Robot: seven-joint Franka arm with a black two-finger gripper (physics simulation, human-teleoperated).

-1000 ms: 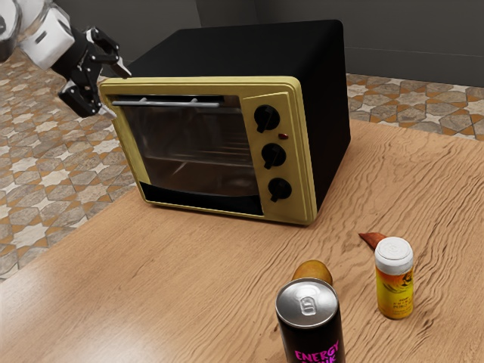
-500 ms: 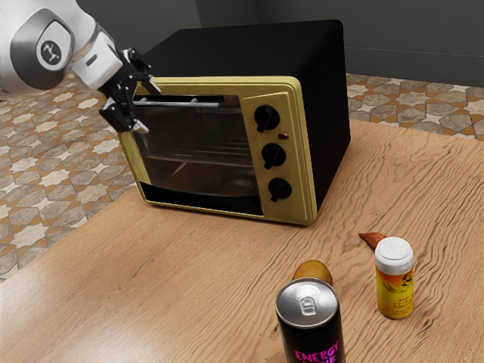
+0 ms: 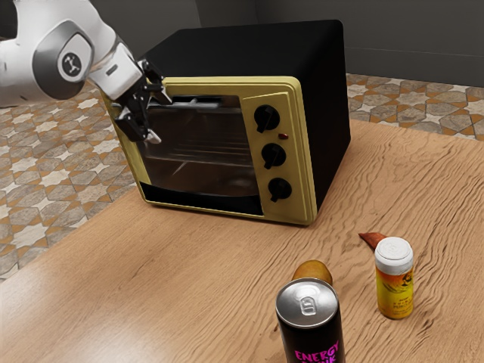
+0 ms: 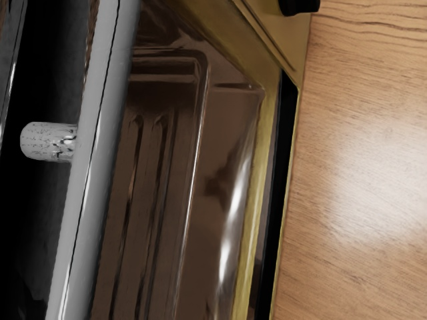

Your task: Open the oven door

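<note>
My gripper (image 3: 159,117) stands open in front of the oven door's upper corner on the exterior view's left, one finger near handle height and the other lower, before the glass. The metal handle (image 3: 200,103) runs along the door's top edge, its end on that side hidden behind the hand. Below it is the dark glass door (image 3: 200,155); whether it stands slightly ajar I cannot tell. In the wrist view the handle (image 4: 100,160) is a thick grey bar with a short post, beside the door glass (image 4: 160,200). Contact between fingers and handle cannot be made out.
Three black knobs (image 3: 274,156) line the oven's front beside the door. On the wooden table (image 3: 189,280), nearer the exterior camera, stand an energy drink can (image 3: 311,325) and a yellow bottle with a white cap (image 3: 395,280). A brownish round item (image 3: 314,271) lies behind the can.
From beyond the oven's upper corner, my hand has moved toward the exterior view's right and down, in front of the door. The handle's visible part looks slightly altered.
</note>
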